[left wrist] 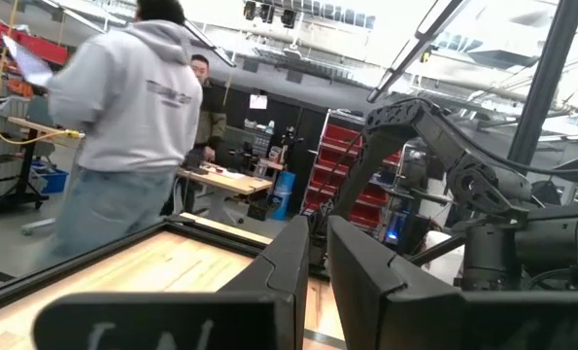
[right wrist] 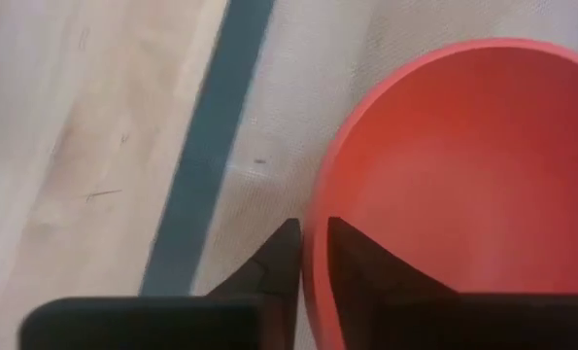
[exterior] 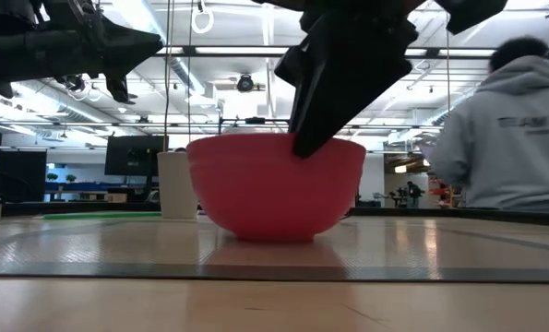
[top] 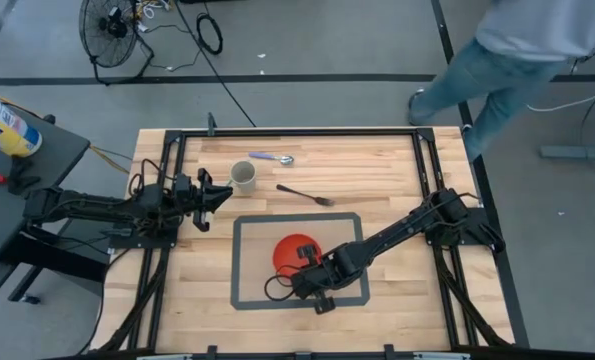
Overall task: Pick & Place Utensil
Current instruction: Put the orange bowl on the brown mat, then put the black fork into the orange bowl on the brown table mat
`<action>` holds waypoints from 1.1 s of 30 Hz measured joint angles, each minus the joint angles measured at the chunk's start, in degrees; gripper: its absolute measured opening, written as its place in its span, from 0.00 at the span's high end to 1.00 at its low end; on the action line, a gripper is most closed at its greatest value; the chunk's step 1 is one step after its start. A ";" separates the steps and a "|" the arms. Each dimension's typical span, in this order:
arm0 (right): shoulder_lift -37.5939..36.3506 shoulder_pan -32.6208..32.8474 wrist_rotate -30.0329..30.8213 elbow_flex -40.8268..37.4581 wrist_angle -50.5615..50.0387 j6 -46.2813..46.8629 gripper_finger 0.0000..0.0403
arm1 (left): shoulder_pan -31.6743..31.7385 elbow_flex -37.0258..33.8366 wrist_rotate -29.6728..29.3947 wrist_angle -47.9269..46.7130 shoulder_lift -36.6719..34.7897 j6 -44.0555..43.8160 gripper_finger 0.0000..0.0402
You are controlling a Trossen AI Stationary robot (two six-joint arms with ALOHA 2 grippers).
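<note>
red bowl (right wrist: pixel 463 175) rim sits between my right gripper (right wrist: pixel 308 248) fingers, slightly parted, straddling it. i see the fork (top: pixel 305 194) lying beyond on the table (top: pixel 397 170), tines toward the right arm's side.

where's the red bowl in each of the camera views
High view: the round red plastic bowl sits inside the grey taped rectangle, low centre.
Low view: fills the picture's centre on the table.
Left wrist view: not in it.
Right wrist view: its rim and inside fill the right side.
Shared landmark: the right gripper straddling the bowl's rim, one finger inside, one outside.
</note>
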 joint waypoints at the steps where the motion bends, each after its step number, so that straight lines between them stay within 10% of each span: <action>1: -0.01 0.00 -0.29 0.00 -0.03 0.00 0.81 | 0.00 0.00 0.00 0.00 0.00 0.00 0.88; 16: -7.87 -0.78 1.49 -0.02 -1.44 -0.24 0.50 | 0.00 0.00 -0.02 -0.39 0.00 0.03 0.88; 33: -17.23 -11.35 18.14 -0.02 -6.80 4.14 0.54 | 0.00 0.00 -0.02 -0.83 0.01 0.11 0.88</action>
